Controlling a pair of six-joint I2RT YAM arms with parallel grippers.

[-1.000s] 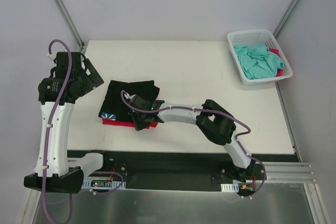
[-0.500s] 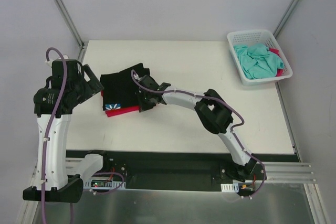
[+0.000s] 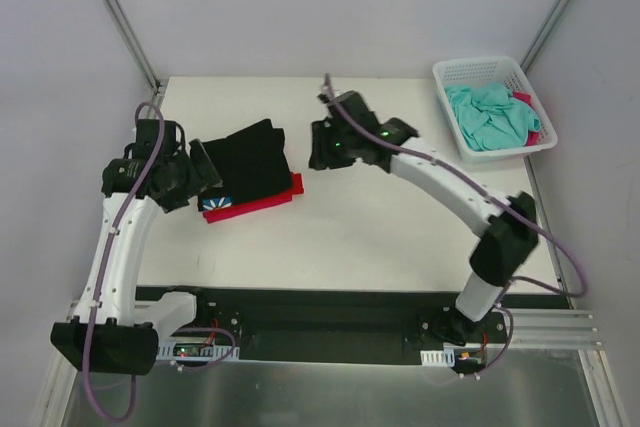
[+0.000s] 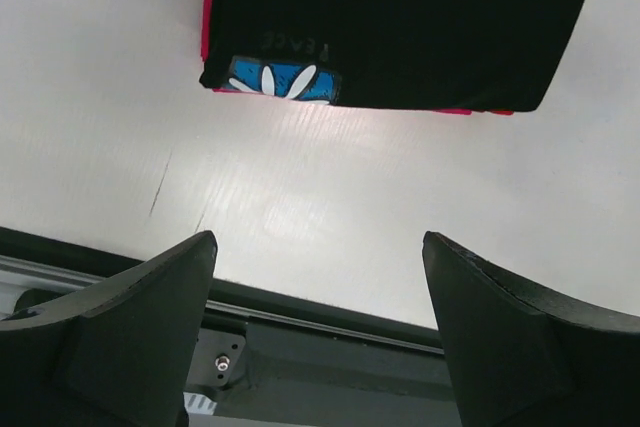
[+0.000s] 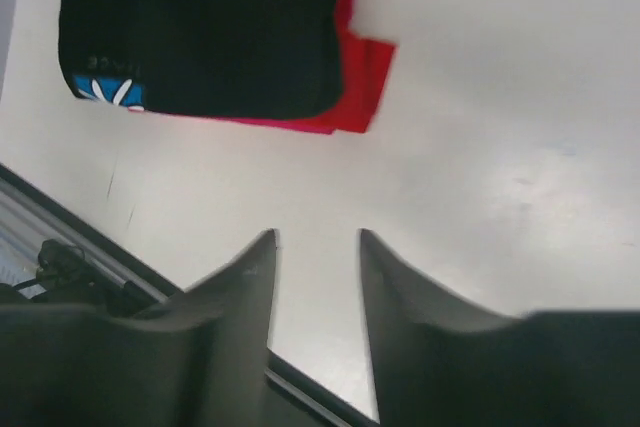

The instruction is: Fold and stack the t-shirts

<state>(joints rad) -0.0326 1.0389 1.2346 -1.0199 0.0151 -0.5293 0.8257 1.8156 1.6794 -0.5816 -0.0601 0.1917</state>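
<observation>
Right gripper [image 3: 322, 144]: jaws parted, nothing between, hovering over bare table [image 3: 400, 227].
Left gripper [image 3: 200, 172]: spread wide and empty (fingers [image 4: 130, 327] well apart in wrist view), just beside stack's 9 o'clock edge.
Black t-shirt [image 3: 245, 155]: folded, lying on red one, at 9 o'clock from right gripper; daisy print [image 4: 285, 80] at one corner.
Red t-shirt [image 3: 262, 204]: underneath, peeking out at 6 and 3 o'clock edges.
Teal t-shirt [image 3: 488, 115]: crumpled in basket [image 3: 478, 65], table's 2 o'clock corner.
</observation>
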